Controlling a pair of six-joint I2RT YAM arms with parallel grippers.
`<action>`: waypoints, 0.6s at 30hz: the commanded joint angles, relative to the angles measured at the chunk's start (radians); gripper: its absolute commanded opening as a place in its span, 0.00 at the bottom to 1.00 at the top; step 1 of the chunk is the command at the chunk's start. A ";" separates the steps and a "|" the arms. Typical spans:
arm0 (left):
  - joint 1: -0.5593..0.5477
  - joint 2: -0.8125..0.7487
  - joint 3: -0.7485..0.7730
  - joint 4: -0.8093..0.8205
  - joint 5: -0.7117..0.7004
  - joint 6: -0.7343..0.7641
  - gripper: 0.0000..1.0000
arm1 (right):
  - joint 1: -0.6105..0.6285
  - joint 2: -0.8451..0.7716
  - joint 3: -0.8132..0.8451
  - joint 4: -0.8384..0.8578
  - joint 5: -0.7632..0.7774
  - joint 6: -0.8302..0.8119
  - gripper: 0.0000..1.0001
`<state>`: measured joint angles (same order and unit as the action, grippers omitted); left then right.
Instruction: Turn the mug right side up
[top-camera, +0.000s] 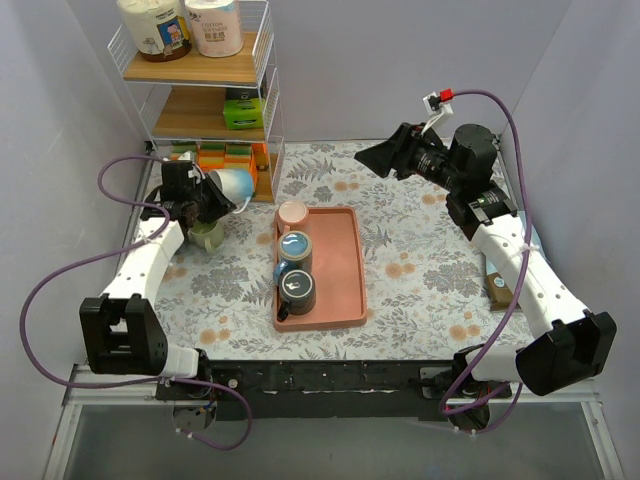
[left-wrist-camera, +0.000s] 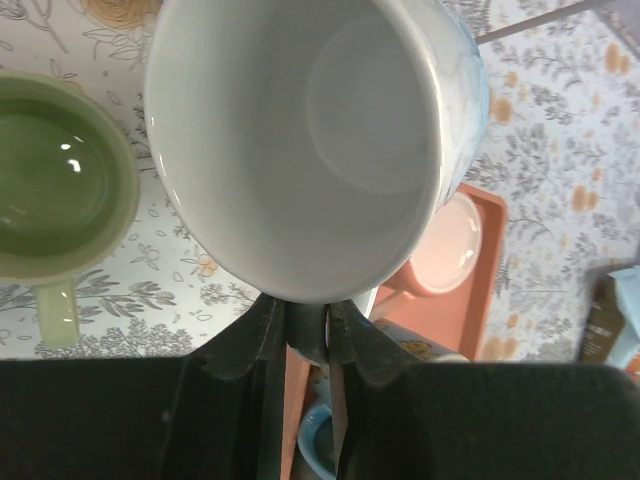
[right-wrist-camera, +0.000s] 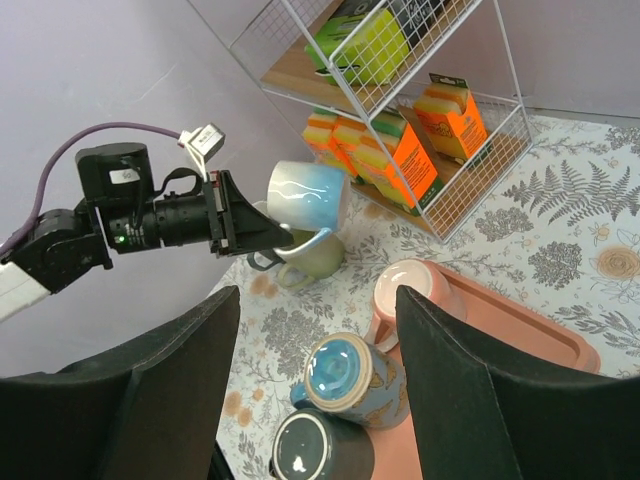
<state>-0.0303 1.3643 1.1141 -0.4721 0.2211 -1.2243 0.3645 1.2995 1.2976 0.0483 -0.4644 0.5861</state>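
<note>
Floral tabletop (top-camera: 420, 270) lies beneath our left pincer (left-wrist-camera: 305, 320), which grips the white-and-blue ceramic mug (left-wrist-camera: 300, 140) by its handle, tilted in the air just above the pale green mug (left-wrist-camera: 55, 180), presumably mid-turn toward upright. Only the left wrist view shows its empty inside; our right pincer (right-wrist-camera: 315, 300) hangs open.

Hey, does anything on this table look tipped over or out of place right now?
Yes. The white-and-blue mug hangs on its side in the air, pinched at the handle by the left hand, near the upright green mug. On the pink tray, three mugs appear to stand bottoms up.
</note>
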 joint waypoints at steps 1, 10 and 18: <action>-0.036 0.016 0.095 0.040 -0.094 0.069 0.00 | -0.006 -0.006 -0.015 0.045 -0.019 0.023 0.71; -0.233 0.131 0.138 -0.016 -0.403 0.209 0.00 | -0.009 -0.016 -0.038 0.053 -0.017 0.031 0.71; -0.272 0.202 0.130 -0.045 -0.571 0.241 0.00 | -0.015 -0.020 -0.049 0.053 -0.025 0.031 0.71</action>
<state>-0.2943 1.5810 1.2053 -0.5472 -0.1825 -1.0176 0.3592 1.3014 1.2575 0.0544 -0.4747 0.6079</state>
